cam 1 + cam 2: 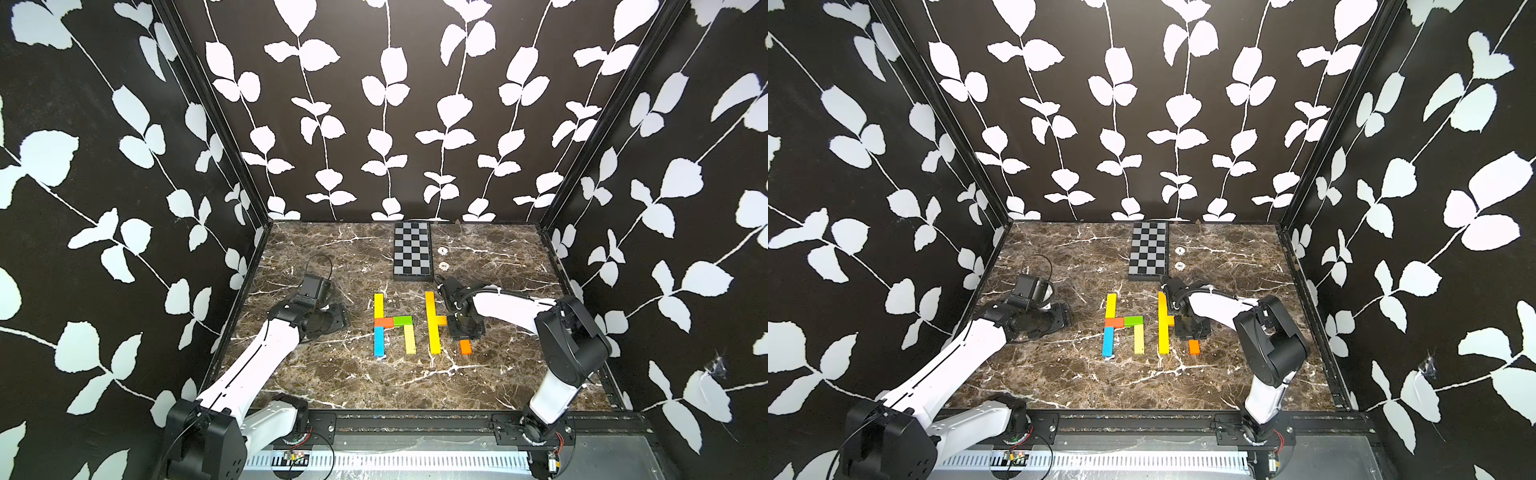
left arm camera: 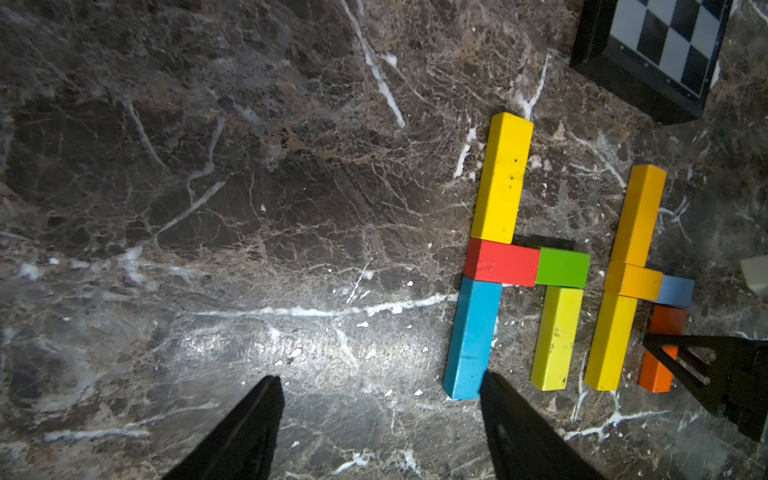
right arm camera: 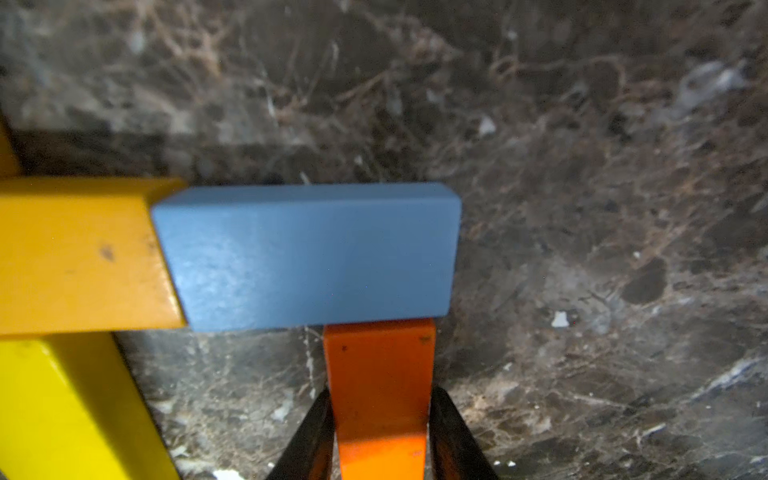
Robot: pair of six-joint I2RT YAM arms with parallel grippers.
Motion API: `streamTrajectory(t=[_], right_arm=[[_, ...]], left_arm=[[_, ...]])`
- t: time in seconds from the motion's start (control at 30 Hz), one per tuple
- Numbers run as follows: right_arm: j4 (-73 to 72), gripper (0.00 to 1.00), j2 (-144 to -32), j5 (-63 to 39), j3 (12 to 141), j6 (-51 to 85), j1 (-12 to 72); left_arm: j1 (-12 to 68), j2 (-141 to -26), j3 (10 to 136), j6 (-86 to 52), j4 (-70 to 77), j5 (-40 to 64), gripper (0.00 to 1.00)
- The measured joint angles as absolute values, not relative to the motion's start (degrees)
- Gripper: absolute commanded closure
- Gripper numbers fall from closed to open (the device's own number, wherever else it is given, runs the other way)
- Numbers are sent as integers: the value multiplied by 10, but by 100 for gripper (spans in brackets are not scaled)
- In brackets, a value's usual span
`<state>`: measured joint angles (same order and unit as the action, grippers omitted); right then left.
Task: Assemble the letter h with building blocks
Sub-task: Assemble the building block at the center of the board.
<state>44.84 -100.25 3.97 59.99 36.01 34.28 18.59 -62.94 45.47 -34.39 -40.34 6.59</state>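
table (image 1: 332, 374): partly under arms | finished letter h (image 1: 392, 324): between the pincers | second letter h (image 1: 433, 332): beside right gripper (image 3: 380, 399), blue crossbar (image 3: 307, 253) hidden in both top views | orange bar (image 3: 378, 357): clamped by right gripper, near end cut off | left gripper (image 2: 380, 376): jaws apart, tips only

A flat h of glossy coloured bars (image 1: 384, 322) lies complete. At its 3 o'clock lies a second h (image 1: 435, 322), mostly yellow, its short orange leg bar (image 1: 465, 347) touching the blue crossbar (image 3: 307, 255).

Smooth, glossy painted blocks (image 2: 503, 178); polished, veined marble-look tabletop (image 2: 249, 208); smooth checkered board (image 2: 665, 37), black-framed.
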Motion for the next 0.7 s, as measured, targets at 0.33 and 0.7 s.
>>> streamTrajectory(t=[0.33, 0.7], right_arm=[[445, 59, -1008, 46, 607, 359, 341], [441, 52, -1004, 49, 608, 356, 341]], left_arm=[[186, -629, 455, -344, -403, 66, 23], [186, -627, 455, -344, -404, 66, 23]])
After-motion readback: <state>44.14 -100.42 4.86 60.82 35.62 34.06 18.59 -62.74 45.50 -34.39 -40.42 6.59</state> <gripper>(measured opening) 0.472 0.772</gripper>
